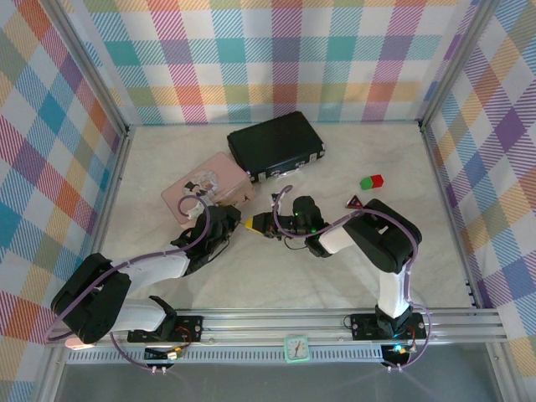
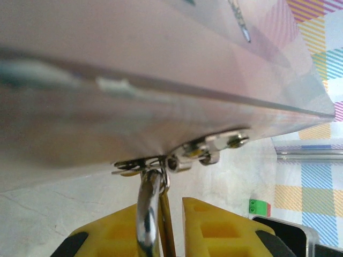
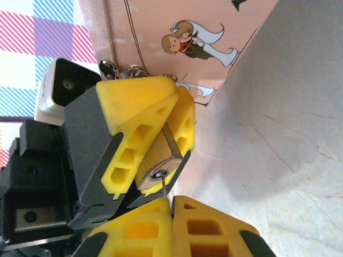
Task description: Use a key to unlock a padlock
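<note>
- Left pincer [image 1: 230, 219] sits at the near corner of the pink box [image 1: 209, 188]; its yellow fingers [image 3: 136, 107] are closed narrowly on the padlock [image 3: 155, 158], with the brass body clamped between them
- In the left wrist view the silver shackle [image 2: 149, 214] rises between those fingers to the metal hasp [image 2: 209, 150] on the box's edge; it seems to be hooked through the hasp, though the joint is blurred
- Right pincer [image 1: 255, 224] faces the left one tip to tip, just right of it; its jaws are pressed together on the key [image 3: 163, 187]; only the slim blade shows, and the head is hidden between the pads
- The blade's tip meets the keyhole in the padlock's end face; how deep it goes cannot be told
- Padlock and key are both held off the surface [image 1: 335, 276], just beside the box
- A black case [image 1: 276, 144] lies behind the box, touching or nearly touching its far corner
- A green-and-red block [image 1: 371, 181] and a red triangle [image 1: 355, 201] lie to the right, apart from the pincers
</note>
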Tool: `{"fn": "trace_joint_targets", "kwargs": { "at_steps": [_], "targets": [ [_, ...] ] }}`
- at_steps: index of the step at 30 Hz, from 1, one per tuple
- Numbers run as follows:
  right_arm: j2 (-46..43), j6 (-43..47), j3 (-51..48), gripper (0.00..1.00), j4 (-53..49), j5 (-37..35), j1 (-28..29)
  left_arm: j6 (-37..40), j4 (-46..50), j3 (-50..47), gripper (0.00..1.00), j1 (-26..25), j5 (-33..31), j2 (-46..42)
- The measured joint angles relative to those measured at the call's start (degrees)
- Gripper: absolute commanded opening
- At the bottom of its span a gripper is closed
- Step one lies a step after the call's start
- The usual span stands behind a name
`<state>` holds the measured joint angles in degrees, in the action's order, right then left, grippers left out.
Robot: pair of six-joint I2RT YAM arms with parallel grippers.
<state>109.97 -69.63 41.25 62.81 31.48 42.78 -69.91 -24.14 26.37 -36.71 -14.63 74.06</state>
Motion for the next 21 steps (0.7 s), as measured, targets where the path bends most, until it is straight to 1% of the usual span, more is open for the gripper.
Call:
{"fn": "trace_joint_targets", "kwargs": {
  "at_steps": [13,21],
  "targets": [
    [0.13,-13.07,0.00,0.00,3.74,-1.92,-0.24,-0.66,-5.70,0.00,0.00,0.00,-1.84,1.55],
    [0.02,-13.77,-0.50,0.00,4.50,-1.86,-1.09,-1.03,-6.69,-0.48,0.00,-0.20,-1.95,1.75]
  ]
}}
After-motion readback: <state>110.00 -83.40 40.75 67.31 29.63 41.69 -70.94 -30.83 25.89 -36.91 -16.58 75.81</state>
